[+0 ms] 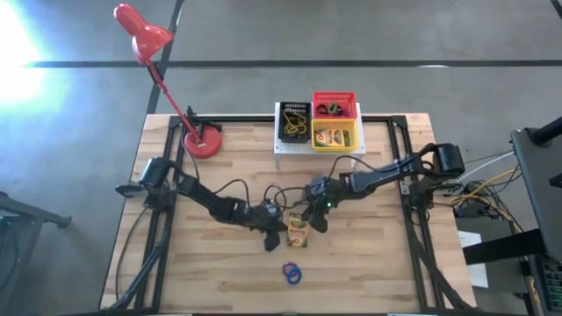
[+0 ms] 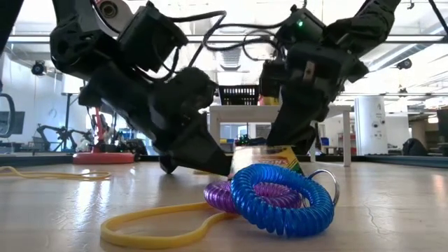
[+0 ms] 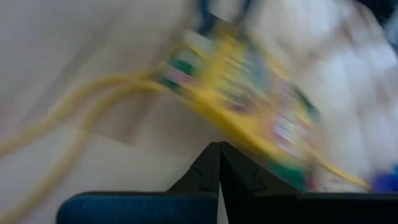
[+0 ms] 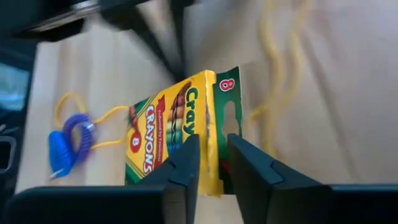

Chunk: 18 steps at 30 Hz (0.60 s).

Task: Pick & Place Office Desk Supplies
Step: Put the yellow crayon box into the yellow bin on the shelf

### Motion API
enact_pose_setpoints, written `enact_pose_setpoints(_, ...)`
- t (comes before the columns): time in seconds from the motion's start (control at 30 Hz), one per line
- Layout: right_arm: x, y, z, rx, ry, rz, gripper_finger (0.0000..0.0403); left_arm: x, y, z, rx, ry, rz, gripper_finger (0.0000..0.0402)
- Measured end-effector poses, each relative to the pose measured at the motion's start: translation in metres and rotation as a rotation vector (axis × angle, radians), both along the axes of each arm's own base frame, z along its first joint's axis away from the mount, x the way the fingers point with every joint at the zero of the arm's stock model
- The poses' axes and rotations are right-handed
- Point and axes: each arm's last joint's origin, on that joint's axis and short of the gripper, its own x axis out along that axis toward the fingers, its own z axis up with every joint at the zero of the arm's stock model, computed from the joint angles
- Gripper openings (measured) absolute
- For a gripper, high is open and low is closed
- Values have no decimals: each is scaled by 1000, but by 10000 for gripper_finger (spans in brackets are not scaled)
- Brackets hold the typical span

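Observation:
A yellow-and-green crayon box [image 1: 299, 232] sits at the table's middle, between my two grippers. My right gripper [image 4: 213, 155] comes at it from the far right and is closing on it. My left gripper [image 3: 219, 149] comes from the left, shut, with its tips right at the blurred box [image 3: 249, 93] and a thin yellow rubber band [image 3: 74, 106]. Blue and purple coil rings [image 2: 280, 196] lie nearer the table's front edge, on another yellow band [image 2: 154, 224]. My right gripper is closing its two fingers at the crayon box's end with the green hang tab [image 4: 224, 118], one finger in front of the printed face and one in front of the tab. The fingers slant down from the far right. How the box meets the table is hidden. My left gripper's shut fingertips [image 3: 208, 163] stand close against the box and the band; whether they touch either, I cannot tell.
At the back stands a white stand [image 1: 279, 145] with a black bin [image 1: 295, 121], a red bin [image 1: 335, 105] and a yellow bin [image 1: 335, 136] that holds another crayon box. A red desk lamp's base [image 1: 204, 140] sits at the back left. Bare wood lies to the front left and front right.

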Motion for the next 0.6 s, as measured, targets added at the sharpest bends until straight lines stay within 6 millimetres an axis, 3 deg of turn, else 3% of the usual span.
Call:
enact_pose_setpoints(0.3,-1,25,1,-79,-19,33,14,4,11,13,50,-48,53,11)
enact_pose_setpoints(0.6,-3,36,3,-117,-21,2,8,-5,17,53,116,-50,17,11)
